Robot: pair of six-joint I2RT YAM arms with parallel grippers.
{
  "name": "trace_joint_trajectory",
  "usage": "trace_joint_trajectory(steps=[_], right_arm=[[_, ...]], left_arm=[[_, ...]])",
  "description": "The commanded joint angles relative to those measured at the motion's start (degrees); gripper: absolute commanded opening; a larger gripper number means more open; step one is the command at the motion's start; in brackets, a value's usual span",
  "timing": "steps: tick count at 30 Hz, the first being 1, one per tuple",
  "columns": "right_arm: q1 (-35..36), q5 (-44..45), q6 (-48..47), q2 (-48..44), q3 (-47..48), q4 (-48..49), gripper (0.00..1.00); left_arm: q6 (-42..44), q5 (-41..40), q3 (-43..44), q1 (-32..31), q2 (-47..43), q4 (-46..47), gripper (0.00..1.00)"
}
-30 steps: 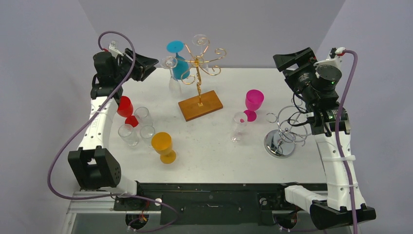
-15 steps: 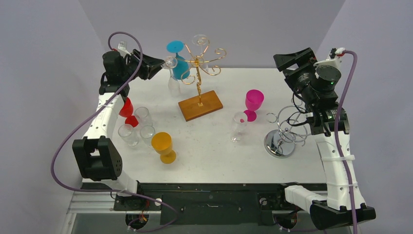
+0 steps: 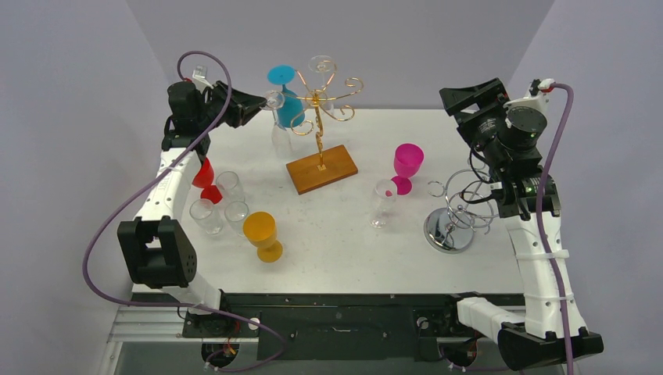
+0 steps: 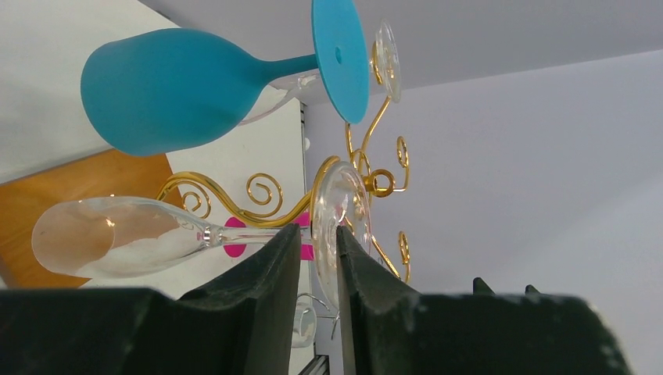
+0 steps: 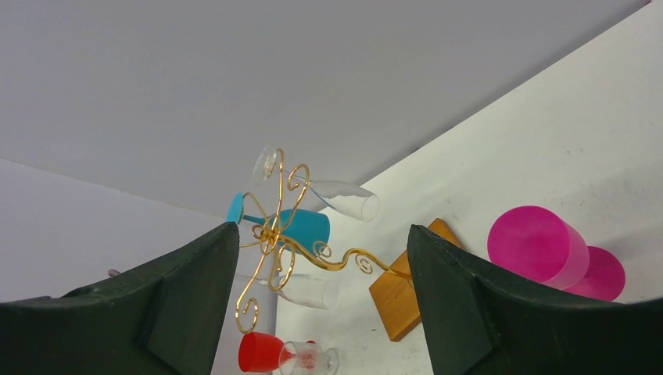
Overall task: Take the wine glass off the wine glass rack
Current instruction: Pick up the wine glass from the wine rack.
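A clear wine glass (image 4: 133, 234) hangs upside down on the gold rack (image 3: 319, 117), upper middle overhead; only the left wrist view shows the left fingers (image 4: 266, 273) closely flanking its foot, grip uncertain; right fingers (image 5: 180, 289) spread wide, empty.

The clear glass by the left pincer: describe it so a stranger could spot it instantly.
Find the tall gold wire rack on its wooden base at the table's far middle. On its left side, beside a teal glass, a clear wine glass hangs upside down. Its round foot sits between the fingers of the left pincer.
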Motion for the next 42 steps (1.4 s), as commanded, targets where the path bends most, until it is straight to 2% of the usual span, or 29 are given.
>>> trace_joint_trajectory(steps=[1, 9, 23, 26, 31, 42], right_arm=[[0.2, 1.0, 0.3, -1.5, -0.5, 3.2, 0.74], [0.2, 1.0, 0.6, -1.8, -0.8, 3.5, 0.73], [0.2, 1.1, 0.9, -2.6, -0.9, 4.2, 0.73], [0.2, 1.1, 0.9, -2.8, -1.2, 4.3, 0.73], [0.2, 1.2, 1.0, -3.1, -1.5, 4.5, 0.73], [0.2, 1.2, 0.7, -3.7, -2.3, 4.9, 0.73]], left_arm=[[0.0, 1.3, 0.0, -0.1, -2.2, 2.5, 0.19], [0.0, 1.8, 0.3, 0.0, -3.0, 1.5, 0.15], [1.7, 2.5, 2.5, 0.5, -4.8, -5.4, 0.11], [1.4, 2.7, 2.6, 0.5, -5.0, -5.6, 0.09], [0.4, 3.1, 3.0, 0.5, -5.0, -5.2, 0.00], [-3.7, 4.4, 2.7, 0.7, -5.7, -1.5, 0.00]])
